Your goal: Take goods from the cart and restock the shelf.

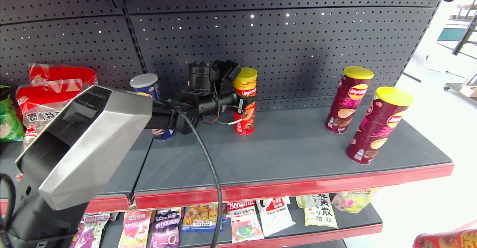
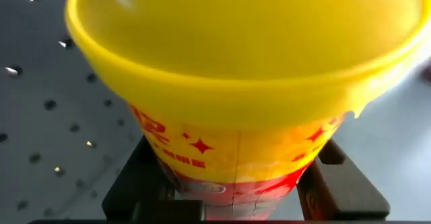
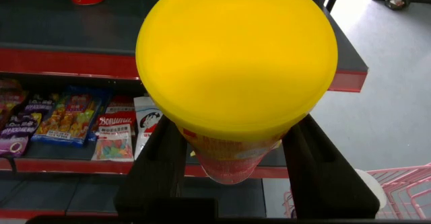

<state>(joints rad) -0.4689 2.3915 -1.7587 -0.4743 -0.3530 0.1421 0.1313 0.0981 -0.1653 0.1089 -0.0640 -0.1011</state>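
- At the far left of the shelf [image 1: 283, 155], red snack bags [image 1: 56, 88] are propped against the pegboard back. A blue can [image 1: 146, 86] with a grey lid is partly hidden behind the left arm.
- Towards the middle, a red can [image 1: 245, 123] with a yellow lid is held upright close to the pegboard. The left fingers [image 2: 138, 187] are closed on its body from both sides, just below the lid. Its base appears to meet the shelf deck, though contact cannot be confirmed.
- Further right, a maroon can [image 1: 348, 99] is set back on the deck and a front maroon can [image 1: 378, 125] stands nearer the red edge. Both have yellow lids, and both are well apart from the red can.
- At the far right, lower than the shelf deck, a second red can [image 3: 236, 56] is clamped between the right fingers [image 3: 323, 173]. The pink cart [image 3: 404, 197] is seen close by.
- The step in hand is judged to be the shifting of the red can on the shelf, with the grip only just made.
- For the next move, the left fingers would need to be opened only once the can is firmly seated. They would then be drawn straight back so that neither this can nor the blue can is knocked.
- The second red can could then be lifted to the bare deck between the red can and the maroon cans. A tall can of this kind is thought likely to tip if it is nudged near the lid.
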